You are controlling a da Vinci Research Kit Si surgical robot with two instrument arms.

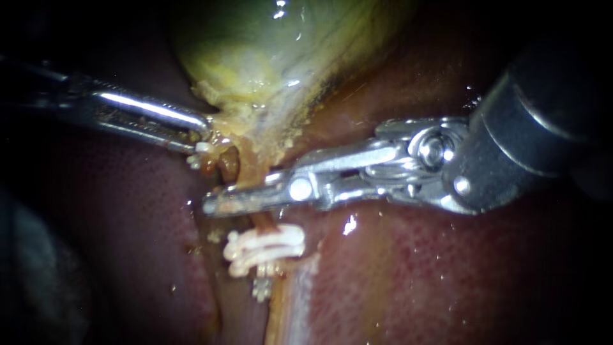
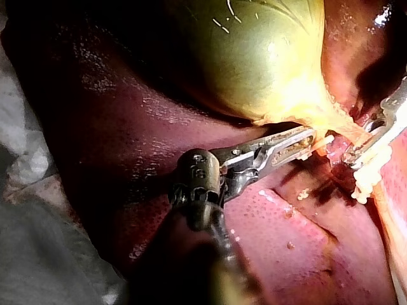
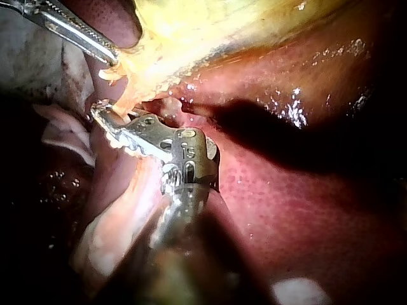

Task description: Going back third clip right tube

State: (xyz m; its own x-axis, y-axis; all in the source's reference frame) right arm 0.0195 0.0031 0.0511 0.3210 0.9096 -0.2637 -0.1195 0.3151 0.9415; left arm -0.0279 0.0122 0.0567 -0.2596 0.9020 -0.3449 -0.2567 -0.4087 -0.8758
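Endoscope view showed the gallbladder (image 1: 274, 45) as a smooth, glossy, yellow-green sac that narrowed to a ragged, fatty yellow neck. The left instrument (image 1: 203, 133), slim polished steel, came in over the liver (image 1: 128, 217). Its hand was clamped on that neck, with both jaws pressed on the frayed tissue. The liver lay all around, deep red, wet and finely stippled.

From the neck a thin orange-tan tube (image 1: 262, 222) ran down a groove in the liver. A tight stack of white, ribbed clips (image 1: 265, 246) sat across it. The right instrument (image 1: 217, 203) was bright jointed metal on a thick, dark, round shaft. It lay crosswise in front of the tube just above the clips, near them but apart, and its tip was smeared with tan scraps. It hid the stretch of tube behind it, and I could not tell whether its hand was apart or together.

In the left wrist view, one jaw of the left instrument's hand was slotted, with yellow tissue showing through the slot. The clips lay ahead of that hand, beside the right instrument's tip. A pale, crumpled sheet (image 2: 25, 241) lay beyond the liver's edge.
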